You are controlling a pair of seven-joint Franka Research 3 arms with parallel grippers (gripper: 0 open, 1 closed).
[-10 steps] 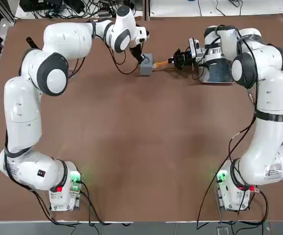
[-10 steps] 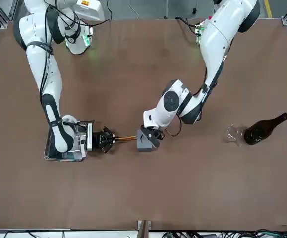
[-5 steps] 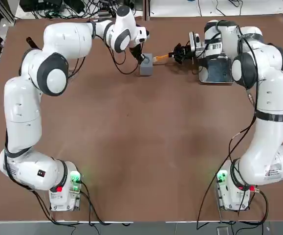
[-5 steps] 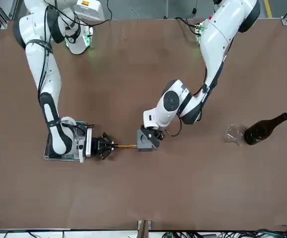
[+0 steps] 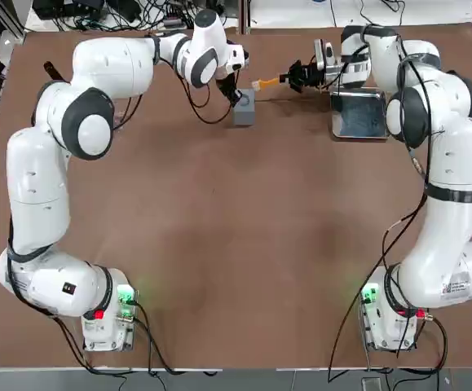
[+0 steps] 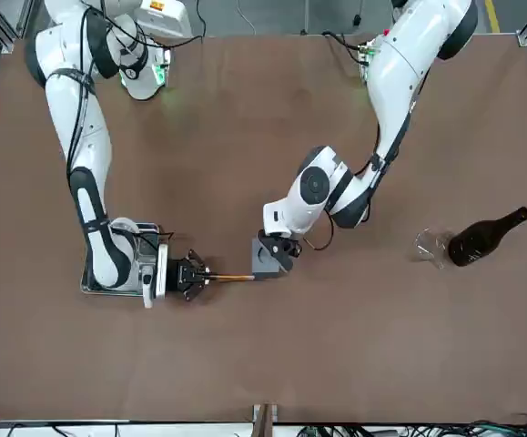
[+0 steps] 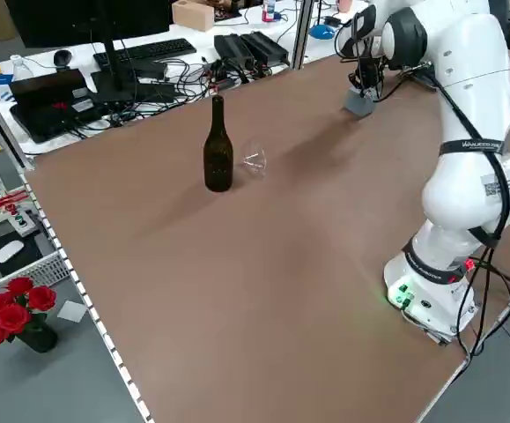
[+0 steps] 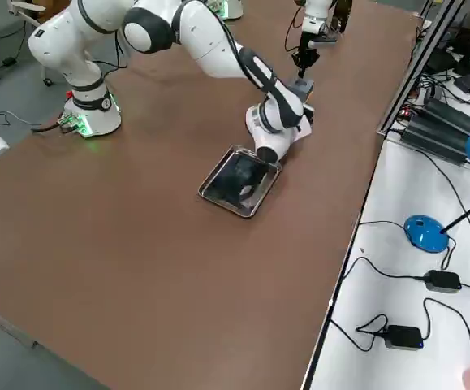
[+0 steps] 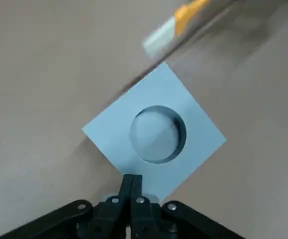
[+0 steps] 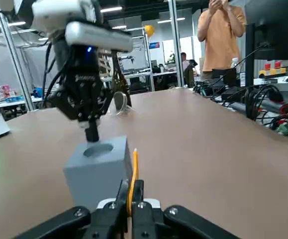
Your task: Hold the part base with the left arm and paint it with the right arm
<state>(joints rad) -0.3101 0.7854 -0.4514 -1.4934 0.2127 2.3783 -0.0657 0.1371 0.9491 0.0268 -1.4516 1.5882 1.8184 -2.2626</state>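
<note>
Grey block steadied at left, brush beside it at right

- Bench: both arms are based along one edge; the work is near the opposite edge.
- Left arm: arched outward and over, elbow bent, wrist turned down above the block.
- Right arm: folded at the elbow, wrist brought low, its end levelled across the bench towards the left arm.
- Metal tray: laid flat, partly overhung by the right arm.
- Dark bottle: standing on the bench, well apart from the work, beside a clear glass.
- Part base: placed between the arms, recess upward, flat on the bench.
- Left tool: fingers together at one corner of the block's top. The base seems pinned from above rather than clamped.
- Right tool: closed on the brush.
- Brush: held alongside a side wall; contact cannot be told.

Risks, as judged: the base could pivot or slide if the brush is pushed sideways, since it is steadied at one corner only. The brush could twist in its narrow grip under a hard stroke. Should the wrist drift away from the wall, the stroke would be missed; too far inward, the left tool could be struck.
</note>
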